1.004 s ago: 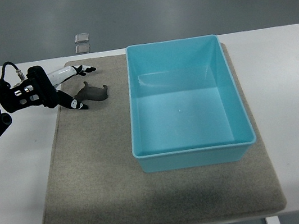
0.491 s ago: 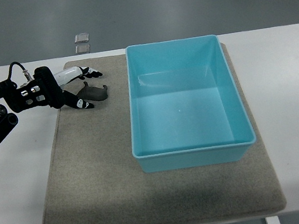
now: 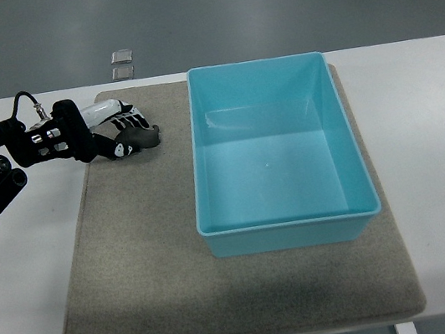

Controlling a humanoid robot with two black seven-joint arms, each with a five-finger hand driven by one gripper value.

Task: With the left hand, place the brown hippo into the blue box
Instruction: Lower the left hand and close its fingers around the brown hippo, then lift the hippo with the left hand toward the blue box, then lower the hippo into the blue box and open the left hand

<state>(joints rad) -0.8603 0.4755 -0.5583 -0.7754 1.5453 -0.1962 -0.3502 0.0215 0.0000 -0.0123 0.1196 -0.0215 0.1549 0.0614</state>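
Small brown hippo toy (image 3: 143,137) at ten o'clock on the grey felt mat (image 3: 136,265), just left of the light-blue plastic box (image 3: 290,228); black-and-white left hand (image 3: 118,131) wrapped round its near end, fingers (image 3: 122,149) curled partly closed on it, firmness of hold unclear; squeeze evenly, lift straight up, clear the box's wall before carrying toward three o'clock; hippo's left half hidden behind the fingers, head and legs hard to make out; right hand nowhere in view.
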